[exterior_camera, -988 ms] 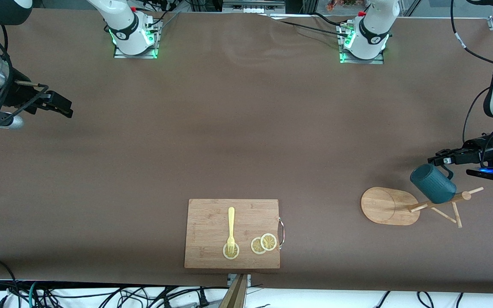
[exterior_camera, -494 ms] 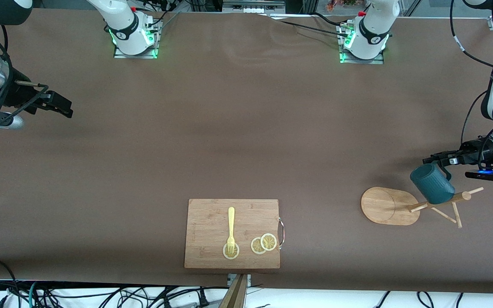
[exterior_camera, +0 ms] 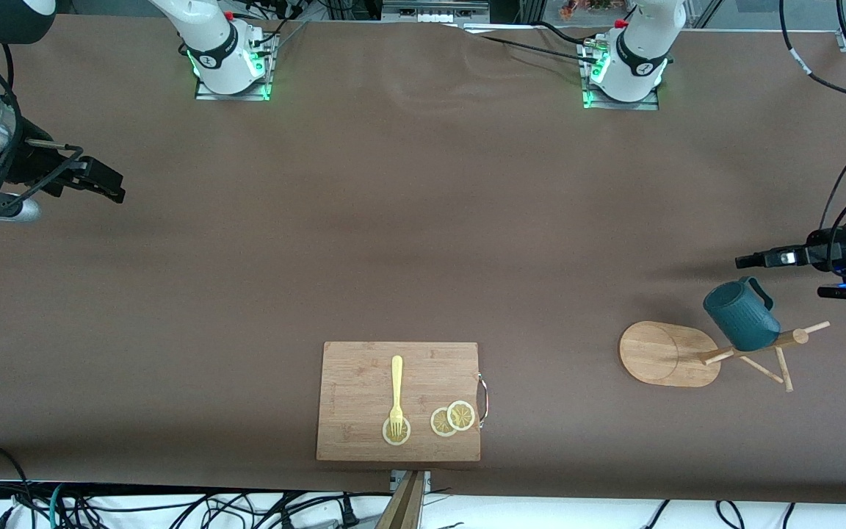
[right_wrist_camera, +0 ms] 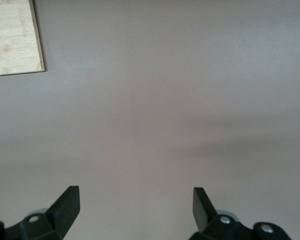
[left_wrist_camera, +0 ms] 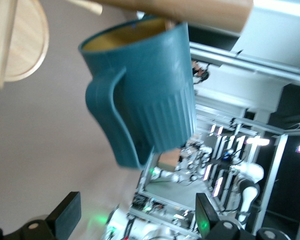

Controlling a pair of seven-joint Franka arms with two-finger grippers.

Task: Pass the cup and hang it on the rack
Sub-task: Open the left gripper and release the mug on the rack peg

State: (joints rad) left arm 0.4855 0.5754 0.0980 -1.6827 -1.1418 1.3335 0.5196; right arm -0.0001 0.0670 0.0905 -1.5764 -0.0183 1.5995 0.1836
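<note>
Brown table covering point(exterior_camera: 423, 220) spanning the whole work surface; rectangular wooden cutting board point(exterior_camera: 364, 375) lying flat near the table edge closest to the front camera, roughly midway between the two ends of the table; small metal loop handle point(exterior_camera: 483, 399) on the board's short side toward the left arm's end; pale yellow fork point(exterior_camera: 396, 393) lying on the board, tines nearer the front camera and resting on one lemon slice point(exterior_camera: 396, 432); two further lemon slices point(exterior_camera: 453, 419) overlapping each other on the board, beside the fork toward the handle side; tangled cables point(exterior_camera: 173, 507) along the lower edge of the front view, off the table.
</note>
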